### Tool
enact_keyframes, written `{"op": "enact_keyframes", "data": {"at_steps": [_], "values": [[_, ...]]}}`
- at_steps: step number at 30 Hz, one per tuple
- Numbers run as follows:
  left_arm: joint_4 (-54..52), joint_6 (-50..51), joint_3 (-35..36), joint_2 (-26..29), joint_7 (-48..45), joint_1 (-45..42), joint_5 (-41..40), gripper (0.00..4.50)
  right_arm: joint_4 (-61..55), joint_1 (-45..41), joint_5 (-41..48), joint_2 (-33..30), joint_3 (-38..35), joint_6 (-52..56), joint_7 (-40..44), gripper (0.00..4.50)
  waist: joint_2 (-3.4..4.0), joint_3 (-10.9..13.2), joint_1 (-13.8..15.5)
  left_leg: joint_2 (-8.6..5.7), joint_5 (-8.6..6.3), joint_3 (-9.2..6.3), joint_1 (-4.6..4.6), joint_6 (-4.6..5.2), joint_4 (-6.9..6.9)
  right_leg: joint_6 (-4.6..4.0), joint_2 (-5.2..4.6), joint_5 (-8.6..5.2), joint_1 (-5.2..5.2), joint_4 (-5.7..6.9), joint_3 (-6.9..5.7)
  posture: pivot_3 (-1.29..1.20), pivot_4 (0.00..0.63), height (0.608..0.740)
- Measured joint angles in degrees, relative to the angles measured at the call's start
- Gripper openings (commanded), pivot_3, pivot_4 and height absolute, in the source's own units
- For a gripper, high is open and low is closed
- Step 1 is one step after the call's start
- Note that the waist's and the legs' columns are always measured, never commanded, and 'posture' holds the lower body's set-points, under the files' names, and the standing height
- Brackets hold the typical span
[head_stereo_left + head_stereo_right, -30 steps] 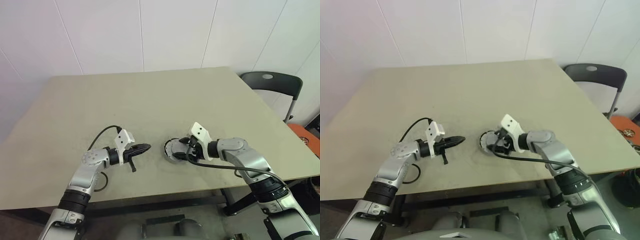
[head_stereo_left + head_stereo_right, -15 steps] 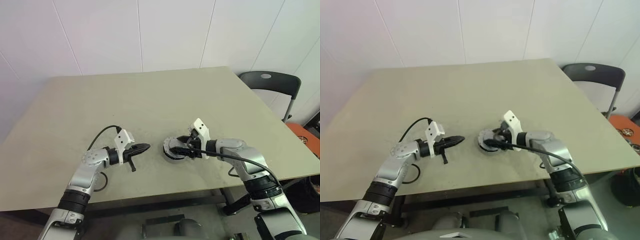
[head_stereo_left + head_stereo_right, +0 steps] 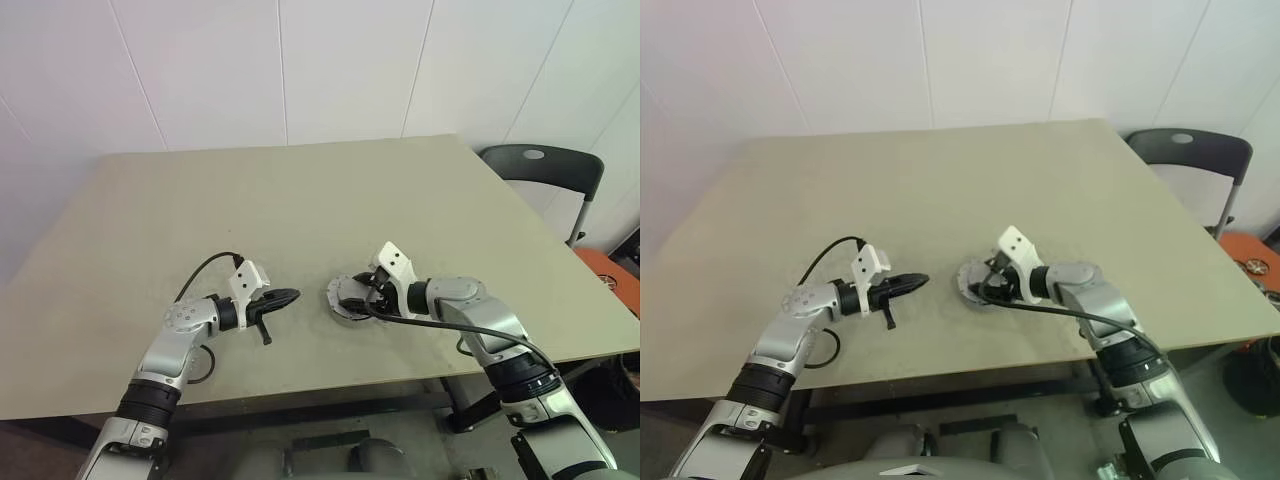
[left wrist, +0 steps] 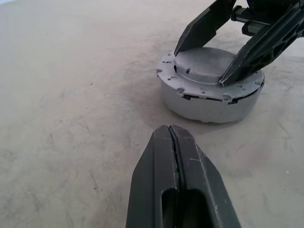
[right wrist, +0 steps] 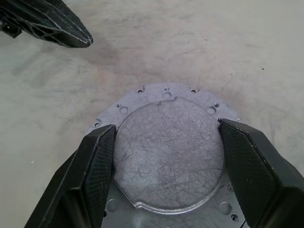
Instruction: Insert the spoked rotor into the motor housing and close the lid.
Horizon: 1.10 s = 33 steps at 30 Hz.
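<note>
The motor housing (image 4: 209,102) is a low grey metal drum on the table, in front of me between the arms. On top sits a grey plate with a holed rim and a raised flat, scratched disc (image 5: 168,147), which I take for the lid. My right gripper (image 4: 199,66) reaches over it from the right, one black finger pressed on each side of the raised disc. A little left of the drum, my left gripper (image 3: 292,295) points at it with its fingers (image 4: 173,156) shut and empty. The spoked rotor is hidden.
A grey chair (image 3: 540,165) stands past the table's far right corner, with an orange object (image 3: 610,270) on the floor beside it. A black cable loop (image 3: 200,365) hangs by my left forearm near the table's front edge (image 3: 300,395).
My right forearm and wrist have shifted and rolled slightly while the fingers stay on the raised disc. The drum and my left gripper have kept their places.
</note>
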Motion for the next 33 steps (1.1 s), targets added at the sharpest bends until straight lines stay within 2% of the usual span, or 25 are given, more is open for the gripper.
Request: {"op": "enact_keyframes", "data": {"at_steps": [6,20,33], "values": [[0.0,-0.1,-0.3,-0.4,0.0,0.0,0.5,0.00,0.0,-0.1,1.2,-0.1,-0.9,1.8,0.6,3.05,0.00,0.0,0.0,0.00,0.00,0.00,-0.07,0.00,-0.05,0.00,-0.02,0.00,-0.08,-0.01,0.00,0.00,0.000,0.740],[0.0,0.0,-0.7,-0.6,-0.1,0.0,0.5,0.00,-0.5,0.2,-4.5,-1.9,3.3,-6.1,0.0,3.05,0.00,0.0,0.0,0.00,-0.01,0.00,0.17,-0.01,-0.02,0.00,-0.10,-0.02,0.15,-0.03,0.00,0.00,0.000,0.740],[0.0,0.0,-1.1,-1.0,-0.1,0.1,0.5,0.00,2.2,-1.3,-4.5,-2.4,3.4,-7.1,1.5,3.05,0.00,0.0,0.0,-0.09,-0.02,0.01,0.20,-0.03,-0.02,0.01,-0.33,-0.03,0.16,-0.10,-0.02,0.00,0.000,0.740]]}}
